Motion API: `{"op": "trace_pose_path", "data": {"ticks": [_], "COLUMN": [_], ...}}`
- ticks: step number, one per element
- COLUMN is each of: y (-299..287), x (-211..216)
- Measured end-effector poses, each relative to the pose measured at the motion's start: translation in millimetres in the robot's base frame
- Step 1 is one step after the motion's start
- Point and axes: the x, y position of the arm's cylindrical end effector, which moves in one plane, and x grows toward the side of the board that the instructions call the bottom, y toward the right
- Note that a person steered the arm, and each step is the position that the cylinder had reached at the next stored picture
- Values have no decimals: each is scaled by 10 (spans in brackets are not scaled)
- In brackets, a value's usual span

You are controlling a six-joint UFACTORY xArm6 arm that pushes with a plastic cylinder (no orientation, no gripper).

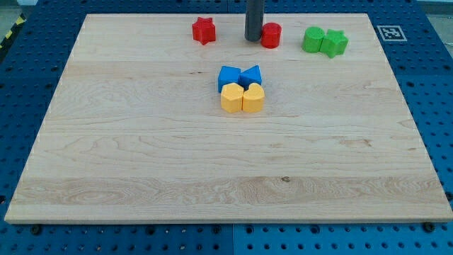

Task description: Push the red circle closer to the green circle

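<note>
The red circle point(271, 35) sits near the view's top, a little right of centre. My tip point(254, 39) is right at its left side, touching or nearly touching it. The green circle point(313, 40) lies to the right of the red circle, with a gap between them. A green star point(335, 43) sits against the green circle's right side.
A red star point(204, 30) lies left of my tip near the top edge. Two blue blocks point(239, 76) and two yellow blocks point(242, 98) sit packed together at the board's centre. The wooden board point(141, 163) has a blue pegboard around it.
</note>
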Motion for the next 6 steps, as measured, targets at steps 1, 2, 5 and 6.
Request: {"op": "trace_pose_path", "data": {"ticks": [1, 2, 5, 6], "y": [17, 22, 128, 278], "x": [0, -5, -360, -237]}}
